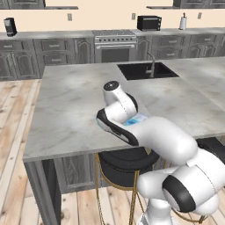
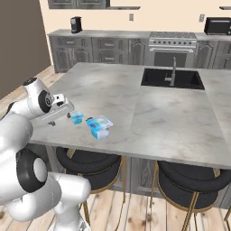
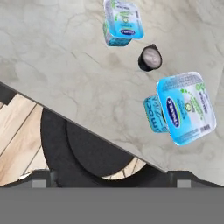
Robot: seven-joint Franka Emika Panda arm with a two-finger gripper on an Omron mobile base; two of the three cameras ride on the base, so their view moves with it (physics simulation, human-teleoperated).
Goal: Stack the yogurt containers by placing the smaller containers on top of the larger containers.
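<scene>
Two yogurt containers stand close together near the front edge of the marble island. The larger container [image 3: 186,107] is a bright blue squarish tub with a wide printed lid, also seen as the larger tub [image 2: 100,126] and partly behind my arm as the larger tub [image 1: 135,119]. A smaller light-blue tub [image 3: 124,22] [image 2: 76,117] stands apart from it. Between them sits a tiny dark round cup [image 3: 150,57] with a light inside. My gripper [image 3: 112,182] [image 2: 56,118] hovers over the island's front edge beside the small tub, open and empty, touching nothing.
The island counter [image 2: 135,103] has a black sink [image 2: 171,79] with a faucet at its far side. Dark round stools [image 2: 90,164] stand under the front edge, and one stool [image 3: 83,148] lies right below my hand. Cabinets and a stove [image 2: 173,43] line the back wall.
</scene>
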